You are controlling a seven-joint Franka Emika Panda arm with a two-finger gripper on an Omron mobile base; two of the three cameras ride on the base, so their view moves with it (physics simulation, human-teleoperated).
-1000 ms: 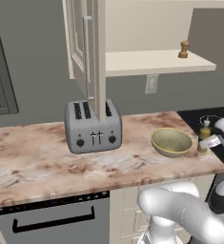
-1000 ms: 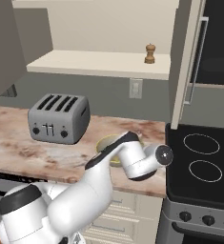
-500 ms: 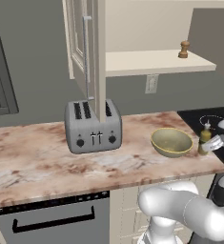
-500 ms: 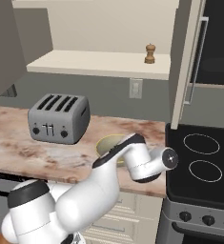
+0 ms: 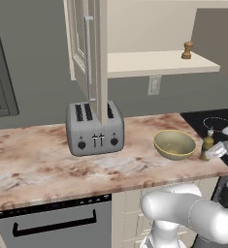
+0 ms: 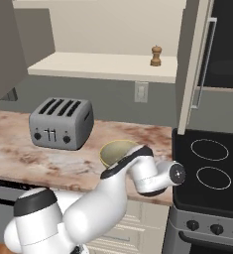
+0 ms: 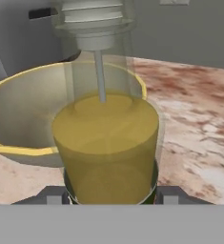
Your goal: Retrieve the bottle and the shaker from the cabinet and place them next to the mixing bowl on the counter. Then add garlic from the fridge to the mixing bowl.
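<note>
Marbled counter [image 5: 47, 160], hand [image 7: 106, 198] clasping bottle [image 7: 106, 143] just beside mixing bowl [image 5: 174, 144]

Bottle [image 7: 106, 138] base was cut off below the hand view; arm hid part of the mixing bowl [image 6: 113, 151] in right base view.

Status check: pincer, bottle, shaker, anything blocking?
Pincer shut on the slim olive-yellow glass bottle, right beside the pale olive-yellow mixing bowl. Small brown wooden shaker on the cream cabinet shelf. Nothing in the way.
</note>
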